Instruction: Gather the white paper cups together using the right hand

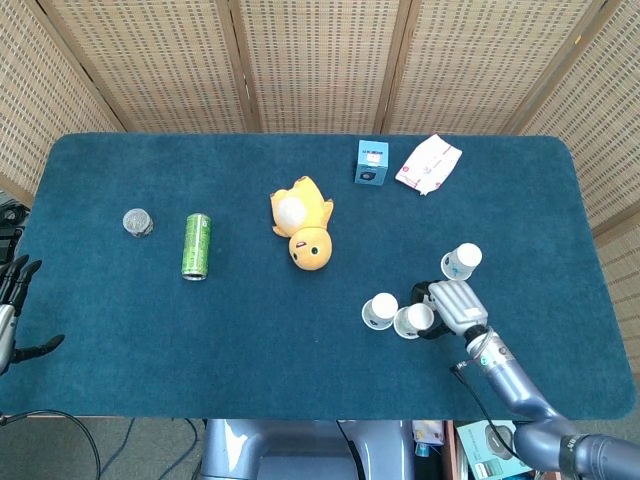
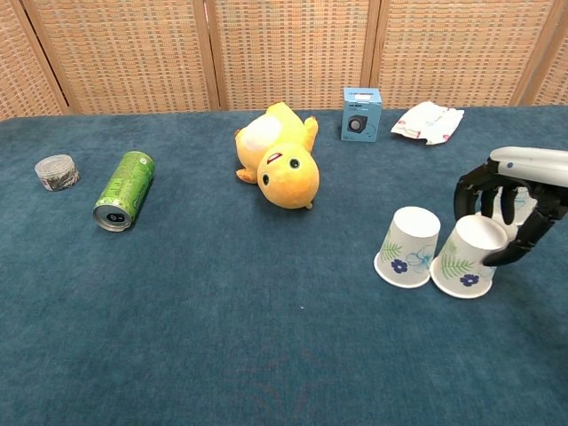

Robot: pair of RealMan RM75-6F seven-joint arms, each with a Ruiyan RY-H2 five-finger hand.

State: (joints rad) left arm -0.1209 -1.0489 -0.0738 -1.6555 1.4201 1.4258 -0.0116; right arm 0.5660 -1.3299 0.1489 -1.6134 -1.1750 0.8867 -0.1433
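Note:
Two upside-down white paper cups with flower prints stand side by side near the table's front right. The left cup stands free. My right hand grips the right cup from behind, fingers curled around its side. A third paper cup stands further back; in the chest view my right hand mostly hides it. The small white cup seen earlier is hidden behind that hand. My left hand hangs off the table's left edge, fingers apart, holding nothing.
A yellow plush duck lies mid-table. A green can and a small round tin lie to the left. A blue box and a white packet sit at the back.

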